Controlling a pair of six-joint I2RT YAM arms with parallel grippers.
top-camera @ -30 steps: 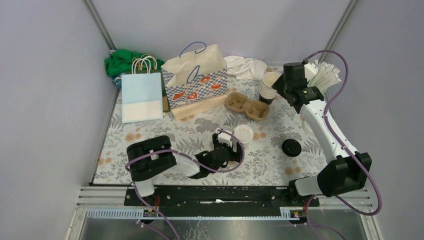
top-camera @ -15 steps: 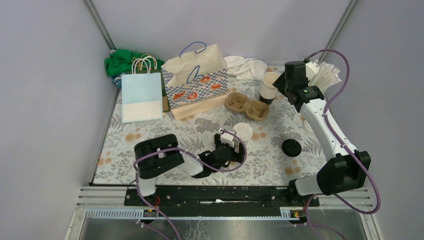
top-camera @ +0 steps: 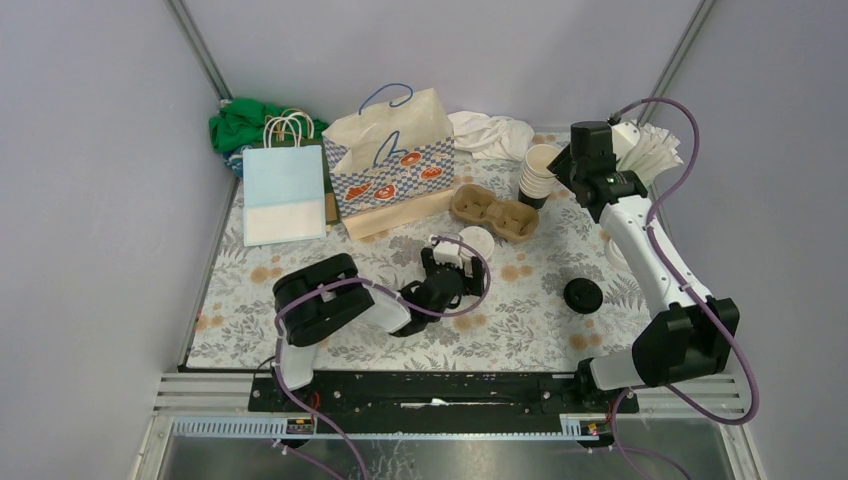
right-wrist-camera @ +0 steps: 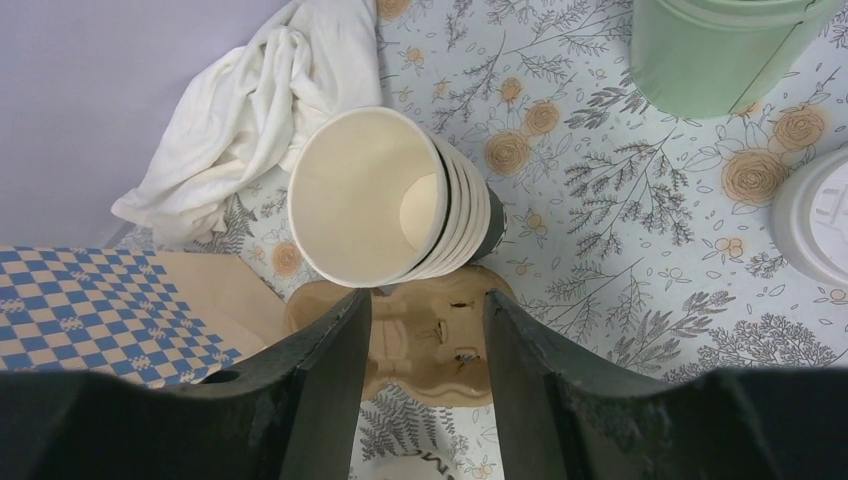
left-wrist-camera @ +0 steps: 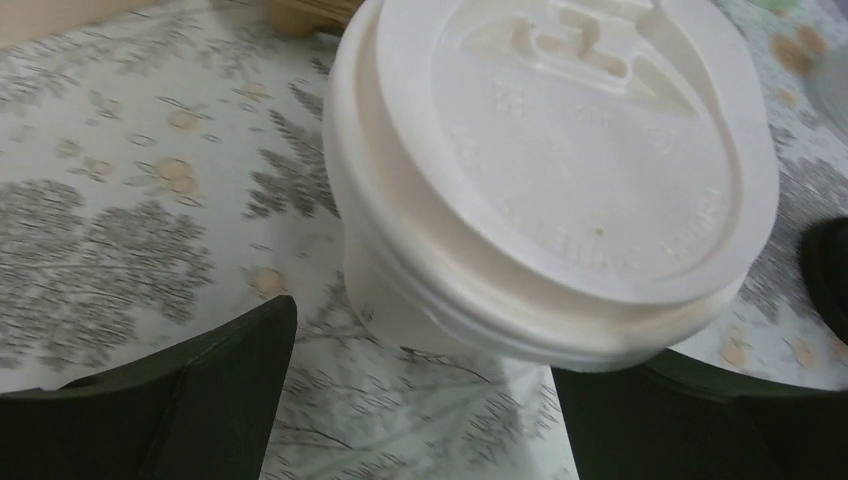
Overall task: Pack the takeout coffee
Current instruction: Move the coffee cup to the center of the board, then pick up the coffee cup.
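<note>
A floral-patterned bench [top-camera: 300,270] fills a grey-walled booth. Near the middle of the overhead frame stands a white-lidded paper cup [top-camera: 477,242], between the widely spread fingers of the left tool [left-wrist-camera: 420,410], which pinches nothing. In the upper right, a stack of empty paper cups [right-wrist-camera: 365,195] stands just beside a cardboard cup carrier [top-camera: 495,212]. The right tool [right-wrist-camera: 428,350] hovers above them, fingers apart and empty. A black disc [top-camera: 582,294] lies right of centre. A blue-checked paper bag [top-camera: 390,165] stands at the back.

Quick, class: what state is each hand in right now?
Left hand: wide around the lidded cup; holding nothing.
Right hand: open, empty.
</note>
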